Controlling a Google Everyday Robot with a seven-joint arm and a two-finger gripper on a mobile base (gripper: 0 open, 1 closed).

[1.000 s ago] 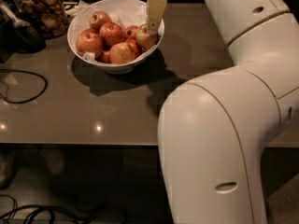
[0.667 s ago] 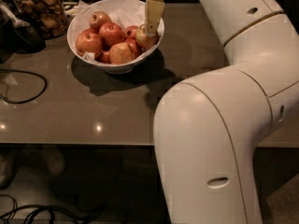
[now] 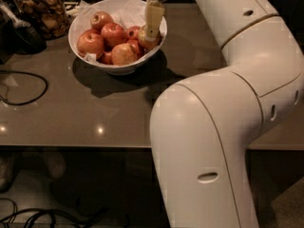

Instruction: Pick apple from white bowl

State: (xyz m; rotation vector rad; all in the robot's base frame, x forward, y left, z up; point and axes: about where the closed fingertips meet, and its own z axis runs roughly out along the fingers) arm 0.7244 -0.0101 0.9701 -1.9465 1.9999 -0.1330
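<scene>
The white bowl (image 3: 78,25) stands at the back of the grey table and holds several apples on white paper. The pale yellow, red-blushed apple (image 3: 150,43) lies at the bowl's right side, against the rim. My gripper (image 3: 150,34) comes down from the top edge into the right side of the bowl, and its cream tip is right above this apple. Deeper red apples (image 3: 113,32) fill the middle and left. Another yellowish-orange apple (image 3: 124,54) lies at the front.
A glass jar (image 3: 40,11) of brown snacks stands left of the bowl, next to a dark object (image 3: 19,37). A black cable (image 3: 23,87) loops on the table's left. My large white arm (image 3: 213,127) fills the right side. The table's front edge (image 3: 71,146) runs across below.
The big white arm segments have shifted a little to the left in view. The gripper stays at the same apple on the bowl's right side; the bowl and apples have not moved.
</scene>
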